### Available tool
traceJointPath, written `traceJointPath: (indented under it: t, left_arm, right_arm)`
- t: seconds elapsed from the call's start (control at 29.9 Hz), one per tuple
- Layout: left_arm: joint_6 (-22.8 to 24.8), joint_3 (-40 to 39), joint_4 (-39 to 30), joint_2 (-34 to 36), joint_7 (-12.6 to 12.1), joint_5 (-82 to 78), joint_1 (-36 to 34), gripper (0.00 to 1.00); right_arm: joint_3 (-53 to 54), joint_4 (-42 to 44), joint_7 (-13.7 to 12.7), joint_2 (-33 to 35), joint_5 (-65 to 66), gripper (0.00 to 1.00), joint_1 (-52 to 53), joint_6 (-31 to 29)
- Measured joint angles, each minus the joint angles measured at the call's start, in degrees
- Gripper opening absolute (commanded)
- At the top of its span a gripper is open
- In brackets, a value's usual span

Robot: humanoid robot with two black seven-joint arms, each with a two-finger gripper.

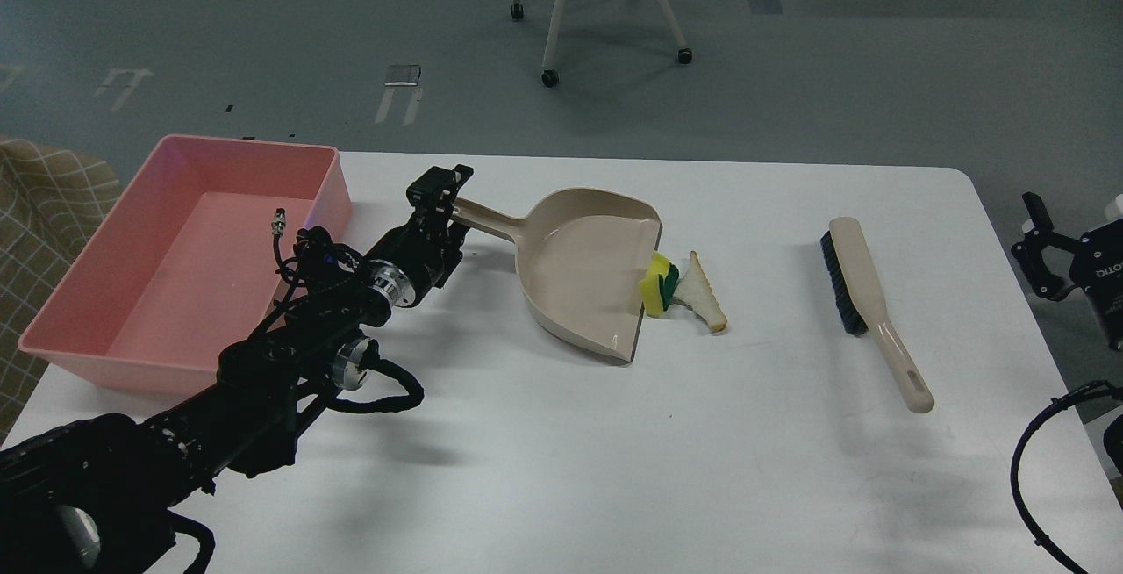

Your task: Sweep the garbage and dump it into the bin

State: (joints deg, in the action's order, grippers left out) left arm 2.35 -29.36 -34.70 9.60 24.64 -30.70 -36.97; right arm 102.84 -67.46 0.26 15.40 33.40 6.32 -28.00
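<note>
Nearest the camera, the left arm enters from the lower left corner and reaches diagonally up and right across the desk (561, 469), its thick links low over the white surface. Its far end, the left end effector (441, 190), is closed on the end of the handle of the dustpan (583, 271).

Items, largest first. The desk carries everything. The bin (189, 262), a shallow pink tub, sits at the left rear corner of the desk and appears empty. The dustpan is held tilted near the desk's centre, handle pointing left toward the bin, open mouth facing right. The brush (869, 315) lies well apart to the right, untouched, bristles on its far half and handle toward the camera. The garbage is at the dustpan's mouth: the sponge (660, 286) rests against the lip, partly over it, and the bread slice (704, 295) lies just beside it on the desk, outside the pan.

The right end effector (1044, 249) sits at the right edge beyond the desk, with its fingers spread and holding nothing.

Assessment: the step in hand is bracing the dustpan against the garbage; sweeping is not yet done. The next move likely calls for the right arm to take the brush handle and draw both scraps leftward fully into the pan while the left arm holds the pan steady. Dumping into the bin would follow.
</note>
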Motion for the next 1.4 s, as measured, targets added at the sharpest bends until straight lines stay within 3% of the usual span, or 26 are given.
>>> traceJointPath:
  t: [0.13, 0.33, 0.6, 1.04, 1.24, 1.4]
  left_arm:
    - [0.02, 0.06, 0.22, -0.61, 0.1, -0.06, -0.02, 0.43]
    - [0.01, 1.33, 0.28, -0.76, 0.14, -0.12, -0.02, 0.23]
    - [-0.25, 3.65, 1.53, -0.73, 1.67, -0.08, -0.36, 0.09]
    - [-0.33, 7.03, 0.91, -0.02, 3.36, -2.48, -1.83, 0.06]
    - [-0.33, 9.51, 0.68, 0.73, 3.37, -3.4, -1.62, 0.06]
    - [-0.4, 9.99, 0.66, 0.51, 3.37, -3.43, -1.46, 0.07]
  right_arm:
    - [0.0, -0.01, 0.0, -0.01, 0.0, 1.0, 0.0, 0.0]
    - [0.0, -0.01, 0.0, -0.02, 0.0, 1.0, 0.0, 0.0]
    - [0.0, 0.04, 0.0, -0.02, 0.0, 1.0, 0.0, 0.0]
    - [-0.05, -0.22, 0.1, 1.8, 0.71, 1.0, -0.3, 0.0]
    - [-0.6, -0.97, 0.37, 12.65, 7.2, 1.0, -2.29, 0.0]
    - [-0.88, -3.39, 2.81, 21.4, 21.27, 1.0, -4.01, -0.01]
